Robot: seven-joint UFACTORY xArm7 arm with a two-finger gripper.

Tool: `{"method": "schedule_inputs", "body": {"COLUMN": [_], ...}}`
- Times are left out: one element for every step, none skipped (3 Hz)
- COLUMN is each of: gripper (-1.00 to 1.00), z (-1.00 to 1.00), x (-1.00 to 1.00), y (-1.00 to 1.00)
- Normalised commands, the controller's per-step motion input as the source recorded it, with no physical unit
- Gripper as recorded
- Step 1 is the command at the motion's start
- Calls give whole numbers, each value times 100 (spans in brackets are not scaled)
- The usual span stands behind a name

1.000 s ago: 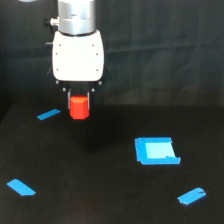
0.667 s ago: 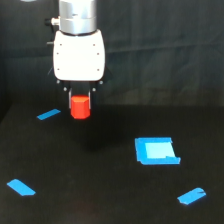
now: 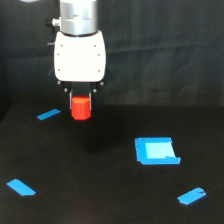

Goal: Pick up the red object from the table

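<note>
The red object is a small red-orange stubby block, left of centre in the exterior view. My gripper hangs straight down from its white body and is shut on the block, with its dark fingers on either side of the block's top. The block's lower half shows below the fingers. It appears to be held a little above the black table, with a faint shadow below and to its right. I cannot tell the exact gap.
A blue square patch lies to the exterior view's right of the gripper. Blue tape strips lie behind-left of the block, at the front left and at the front right. A dark curtain is behind.
</note>
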Motion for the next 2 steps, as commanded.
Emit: {"method": "schedule_inputs", "body": {"gripper": [-100, -98], "z": [-9, -5], "x": [1, -7], "y": [10, -2]}}
